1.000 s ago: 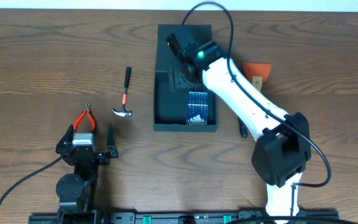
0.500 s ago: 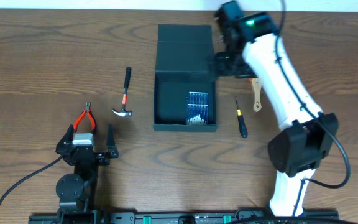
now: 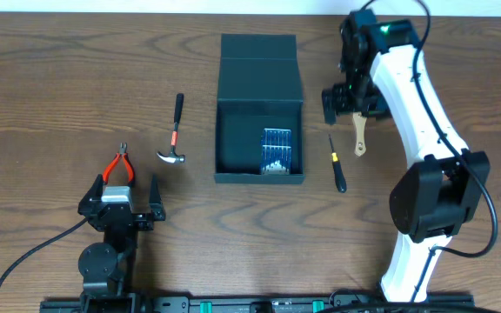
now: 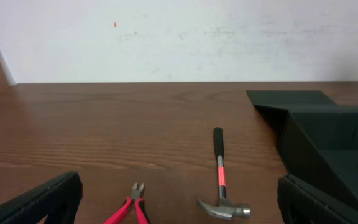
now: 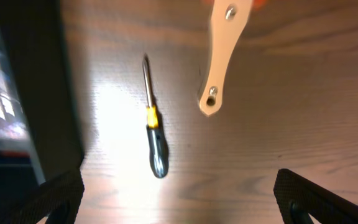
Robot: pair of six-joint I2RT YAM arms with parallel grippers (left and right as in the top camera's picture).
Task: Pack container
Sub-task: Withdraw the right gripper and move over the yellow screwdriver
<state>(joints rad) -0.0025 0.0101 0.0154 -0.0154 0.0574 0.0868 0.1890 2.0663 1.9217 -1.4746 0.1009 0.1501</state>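
Observation:
The container (image 3: 259, 130) is a dark square box in mid-table, its flap lid (image 3: 259, 56) laid open toward the far side. A blue drill-bit case (image 3: 277, 150) lies inside it. My right gripper (image 3: 353, 103) hangs open and empty to the right of the box, over the top of a wooden-handled scraper (image 3: 359, 135). In the right wrist view the gripper (image 5: 179, 208) has a screwdriver (image 5: 153, 134) and the wooden handle (image 5: 222, 56) ahead of it, and the container's wall (image 5: 36, 93) to the left. My left gripper (image 3: 125, 193) rests open at the near left.
A hammer (image 3: 174, 139) and red pliers (image 3: 120, 165) lie left of the box. Both show in the left wrist view, the hammer (image 4: 221, 186) and the pliers (image 4: 132, 205), ahead of my open left gripper (image 4: 179, 208). The screwdriver (image 3: 337, 165) lies right of the box.
My right arm has swung from above the inside of the box to its right side, over the scraper and screwdriver, with its jaws spreading wider. The left arm has not moved.

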